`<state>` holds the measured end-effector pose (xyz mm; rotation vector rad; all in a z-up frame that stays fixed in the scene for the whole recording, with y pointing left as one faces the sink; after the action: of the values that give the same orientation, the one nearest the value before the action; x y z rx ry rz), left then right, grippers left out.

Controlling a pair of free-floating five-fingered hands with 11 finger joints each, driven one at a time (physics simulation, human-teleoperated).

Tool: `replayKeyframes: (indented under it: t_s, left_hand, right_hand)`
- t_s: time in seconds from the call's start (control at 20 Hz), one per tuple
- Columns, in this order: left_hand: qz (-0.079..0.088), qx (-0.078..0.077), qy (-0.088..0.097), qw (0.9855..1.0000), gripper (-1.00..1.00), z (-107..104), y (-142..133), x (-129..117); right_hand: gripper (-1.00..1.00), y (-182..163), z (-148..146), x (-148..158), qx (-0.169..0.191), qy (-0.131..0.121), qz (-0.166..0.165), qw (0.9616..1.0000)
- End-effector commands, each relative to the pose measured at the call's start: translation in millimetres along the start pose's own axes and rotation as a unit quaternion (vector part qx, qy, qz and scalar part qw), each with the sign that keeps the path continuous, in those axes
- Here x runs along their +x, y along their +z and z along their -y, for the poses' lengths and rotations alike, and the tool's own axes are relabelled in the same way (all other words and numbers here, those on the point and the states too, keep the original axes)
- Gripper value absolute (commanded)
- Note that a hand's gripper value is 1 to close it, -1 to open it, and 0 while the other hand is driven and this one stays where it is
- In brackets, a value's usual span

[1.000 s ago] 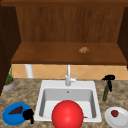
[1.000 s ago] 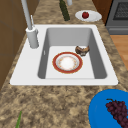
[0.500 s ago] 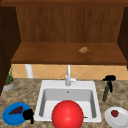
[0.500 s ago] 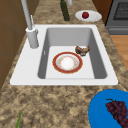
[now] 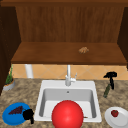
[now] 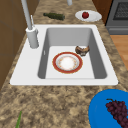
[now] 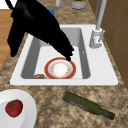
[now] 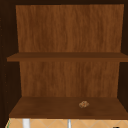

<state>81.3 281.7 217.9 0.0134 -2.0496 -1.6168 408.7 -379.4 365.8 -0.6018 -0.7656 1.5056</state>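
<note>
Beside the blue plate [image 5: 11, 117] of grapes [image 5: 15, 110] the left hand [image 5: 28, 115] hovers, fingers curled on nothing; right hand [image 5: 110, 75] hangs above the bottle [image 5: 107, 91], grasp unclear.

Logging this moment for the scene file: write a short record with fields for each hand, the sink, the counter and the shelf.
left hand: low at the blue plate holding grapes
right hand: hovering above the green bottle
sink: red-rimmed plate inside, a brown item beside it
counter: white plate with a tomato
shelf: small brown item
</note>
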Motion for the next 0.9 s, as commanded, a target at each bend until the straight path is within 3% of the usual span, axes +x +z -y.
replayKeyframes:
  t_s: [0.0, 0.25, 0.5, 0.7, 0.8, 0.85]
  left_hand:
    - [0.0, 0.0, 0.0, 1.0, 0.0, 0, 0, 0]
    - [0.0, 0.0, 0.0, 1.0, 0.0, 0, 0, 0]
    - [0.0, 0.0, 0.0, 1.0, 0.0, 0, 0, 0]
    - [0.0, 0.0, 0.0, 1.0, 0.0, 0, 0, 0]
    - [0.0, 0.0, 0.0, 1.0, 0.0, 0, 0, 0]
    - [0.0, 0.0, 0.0, 1.0, 0.0, 0, 0, 0]
  right_hand:
    - [-1.0, 23, 15, 10, 0.002, 0.018, -0.011, 0.9998]
    - [-1.0, 38, 31, 18, 0.009, 0.02, -0.01, 0.9997]
    - [-1.0, 6, 31, 13, 0.045, 0.023, 0.003, 0.9987]
    - [-1.0, -3, 27, 12, 0.026, 0.005, 0.0, 0.9997]
    - [-1.0, -11, 11, 16, 0.019, 0.014, -0.01, 0.9997]
    - [-1.0, 3, 3, 23, 0.009, 0.02, -0.015, 0.9997]
